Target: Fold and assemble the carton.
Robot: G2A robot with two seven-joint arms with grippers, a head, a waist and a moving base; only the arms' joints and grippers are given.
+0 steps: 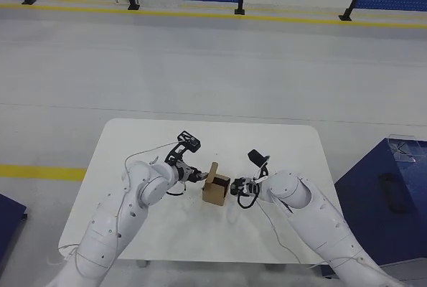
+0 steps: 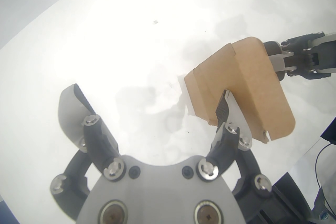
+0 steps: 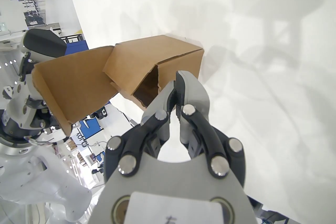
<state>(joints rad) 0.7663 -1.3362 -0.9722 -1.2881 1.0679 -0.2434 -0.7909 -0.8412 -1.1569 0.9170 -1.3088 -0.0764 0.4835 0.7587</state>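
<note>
r gripper (image 3: 175,93) clamps carton (image 3: 157,57) wall, l gripper (image 2: 149,91) touching flap.

the left gripper (image 2: 151,93) stood wide open over the white table (image 2: 131,25). one finger (image 2: 223,107) lay against the carton (image 2: 249,83), the other well apart. beyond that finger, the right gripper (image 2: 275,62) met the carton's far side.

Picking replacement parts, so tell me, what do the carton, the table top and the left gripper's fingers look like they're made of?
The carton: plain brown cardboard, matte; raw cut edges and fold creases show. The table: white, smooth, faint sheen holding soft shadows; perhaps laminate, cannot tell. The left gripper has silvery fingers, seemingly metal, with black ribbed pads, probably rubber.
</note>
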